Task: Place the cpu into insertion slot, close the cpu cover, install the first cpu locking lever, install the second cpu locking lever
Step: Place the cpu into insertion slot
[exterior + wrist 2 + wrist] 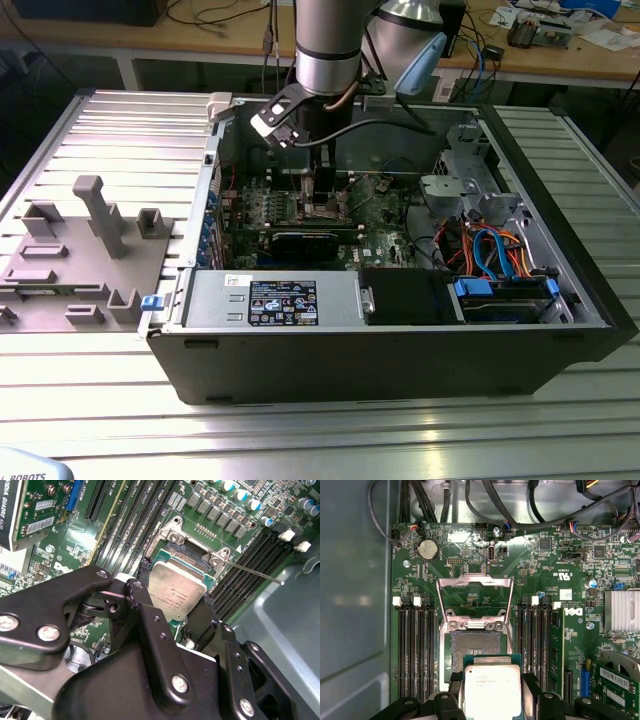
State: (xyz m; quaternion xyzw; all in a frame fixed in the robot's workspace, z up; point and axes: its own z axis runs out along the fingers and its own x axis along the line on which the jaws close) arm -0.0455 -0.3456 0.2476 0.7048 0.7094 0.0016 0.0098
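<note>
My gripper (492, 689) is shut on the cpu (492, 685), a pale silvery square chip on a green carrier, with one black finger on each of two opposite edges. The second wrist view shows the cpu (177, 592) the same way, held between the fingers (137, 592). It hangs partly over the insertion slot (475, 646), whose pin field lies bare beyond the chip's far edge. The cpu cover (475, 581) stands flipped open beyond the slot. A thin locking lever (250, 571) sticks out sideways from the insertion slot (189, 555). In the exterior view the gripper (318, 195) reaches down into the open computer case.
Black memory slots (415, 650) flank the socket on both sides. A graphics card (620, 680) and a finned heatsink (622, 611) lie to one side, and cables (530, 505) run past the board's far edge. The grey case wall (355, 605), drive cage (465, 185) and power supply (280, 300) hem in the board.
</note>
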